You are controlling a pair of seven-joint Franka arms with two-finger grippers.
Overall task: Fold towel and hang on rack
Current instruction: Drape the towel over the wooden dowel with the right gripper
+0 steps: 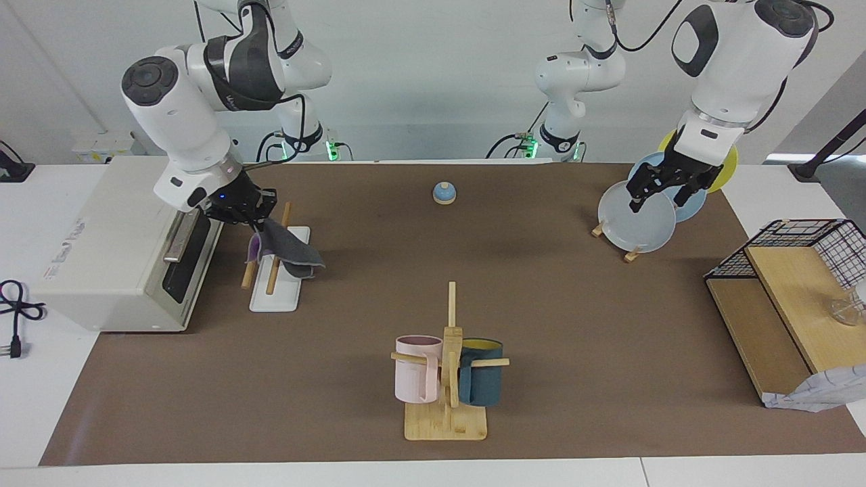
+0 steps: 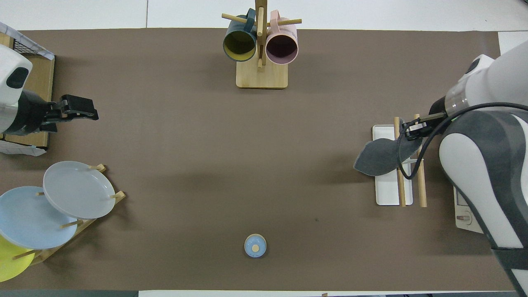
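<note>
The towel (image 1: pixel 295 256), dark grey face up with a purple strip showing toward the oven, drapes over the rack's two wooden rods (image 1: pixel 273 277) and hangs past them toward the table's middle. It also shows in the overhead view (image 2: pixel 377 156). The rack's white base (image 1: pixel 274 299) lies beside the oven and shows in the overhead view (image 2: pixel 387 192). My right gripper (image 1: pixel 260 215) is over the rack's rods (image 2: pixel 421 187), shut on the towel's upper edge; it also shows in the overhead view (image 2: pixel 412 128). My left gripper (image 1: pixel 662 197) is open and empty, in the air beside the wire-basket shelf.
A white toaster oven (image 1: pixel 115 250) stands at the right arm's end. A mug tree (image 1: pixel 450 379) with pink and teal mugs stands farther from the robots. A blue bell (image 1: pixel 444 193) sits near them. Plates on a stand (image 1: pixel 639 220) and a wire-basket shelf (image 1: pixel 791 297) are at the left arm's end.
</note>
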